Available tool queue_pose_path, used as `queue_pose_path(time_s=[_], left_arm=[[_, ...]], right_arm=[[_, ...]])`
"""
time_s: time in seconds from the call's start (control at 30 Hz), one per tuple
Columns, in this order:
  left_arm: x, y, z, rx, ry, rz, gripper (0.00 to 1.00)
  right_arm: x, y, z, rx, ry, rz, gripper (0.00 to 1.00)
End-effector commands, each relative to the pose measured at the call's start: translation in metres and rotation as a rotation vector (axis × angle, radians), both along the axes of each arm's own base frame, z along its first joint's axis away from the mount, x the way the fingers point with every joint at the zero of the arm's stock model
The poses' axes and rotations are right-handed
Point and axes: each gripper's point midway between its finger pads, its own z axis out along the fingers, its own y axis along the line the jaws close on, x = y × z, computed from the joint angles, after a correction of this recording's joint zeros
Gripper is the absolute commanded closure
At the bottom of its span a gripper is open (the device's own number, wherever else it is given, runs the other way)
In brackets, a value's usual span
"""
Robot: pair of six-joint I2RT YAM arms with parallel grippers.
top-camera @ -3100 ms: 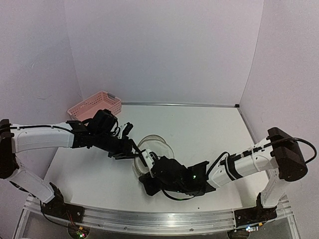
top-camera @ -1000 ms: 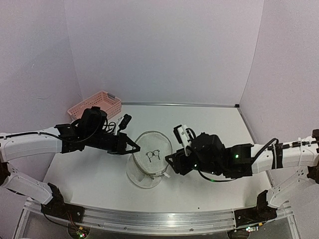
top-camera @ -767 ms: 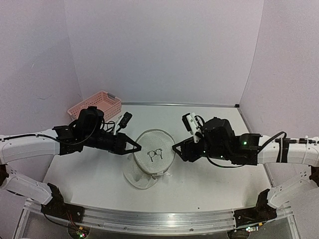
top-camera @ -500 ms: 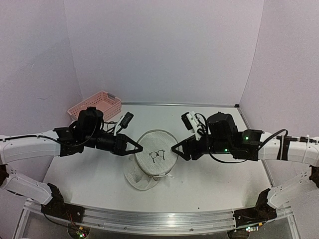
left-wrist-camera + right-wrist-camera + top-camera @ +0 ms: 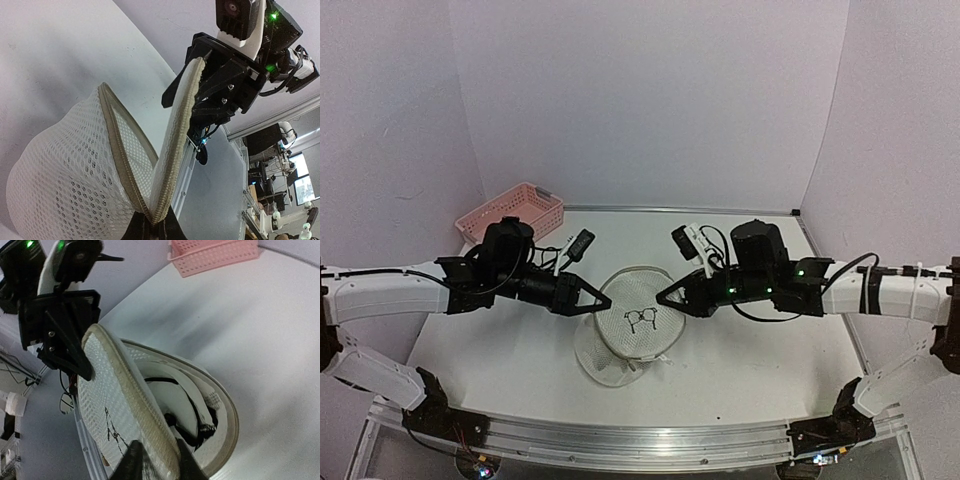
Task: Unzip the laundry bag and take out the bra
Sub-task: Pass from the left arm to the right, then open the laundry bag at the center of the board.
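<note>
**A:** Where does the laundry bag (image 5: 638, 322) sit?

**B:** Mid-bench (image 5: 750, 365), a little toward the near edge and well apart from the pink basket (image 5: 512, 212) at the far left corner. It looks unzipped most of the way round. The upper half stands up like an open clamshell and the lower half lies on the bench.

**A:** And the end effectors?

**B:** The left end effector (image 5: 596, 300) is clenched on the zip rim where the two halves meet. The right end effector (image 5: 663, 297) has its fingers on either side of the raised half's rim on the opposite side, and the right wrist view shows them pinching it.

**A:** The bra?

**B:** The bra (image 5: 172, 400) is inside the lower half, showing as white folds with dark edging through the gap.

**A:** How will it handle?

**B:** I'd judge it light, soft and limp, so it will drape rather than hold its shape. The thin straps could snag on the zip teeth or the mesh. The bag itself weighs little and may lift with the garment unless one side keeps hold of the rim. I'd take a bunched fold of the cup fabric, not a strap.
</note>
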Motion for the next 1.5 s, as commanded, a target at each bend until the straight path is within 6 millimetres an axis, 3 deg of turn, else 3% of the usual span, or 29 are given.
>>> queue_pose_path(time_s=[0.0, 0.03, 0.17, 0.37, 0.5, 0.8, 0.97, 1.23, 1.47], left_arm=[[0.006, -0.007, 0.021, -0.061, -0.065, 0.002, 1.00], [0.008, -0.007, 0.020, -0.055, -0.062, 0.013, 0.99], [0.016, -0.001, 0.011, -0.005, -0.056, 0.070, 0.92], [0.022, 0.007, 0.000, 0.046, -0.038, 0.134, 0.61], [0.023, 0.012, 0.000, 0.065, -0.025, 0.162, 0.51], [0.027, 0.037, 0.065, 0.001, -0.088, 0.278, 0.28], [0.029, 0.047, 0.082, 0.001, -0.090, 0.314, 0.21], [0.031, 0.039, 0.053, 0.072, -0.001, 0.293, 0.20], [0.029, 0.029, 0.018, 0.140, 0.077, 0.242, 0.20]], right_arm=[[-0.014, 0.018, 0.020, 0.105, -0.001, 0.124, 0.93], [-0.014, 0.018, 0.019, 0.105, 0.001, 0.128, 0.99], [-0.016, 0.019, 0.015, 0.107, 0.009, 0.134, 1.00], [-0.015, 0.021, 0.011, 0.124, 0.017, 0.134, 1.00], [-0.017, 0.022, 0.015, 0.150, -0.013, 0.145, 1.00], [-0.031, 0.023, 0.040, 0.135, -0.280, 0.220, 1.00], [-0.046, 0.025, 0.052, 0.080, -0.546, 0.255, 1.00], [-0.074, 0.027, 0.064, 0.005, -0.967, 0.324, 1.00], [-0.085, 0.033, 0.049, -0.093, -1.232, 0.314, 1.00]])
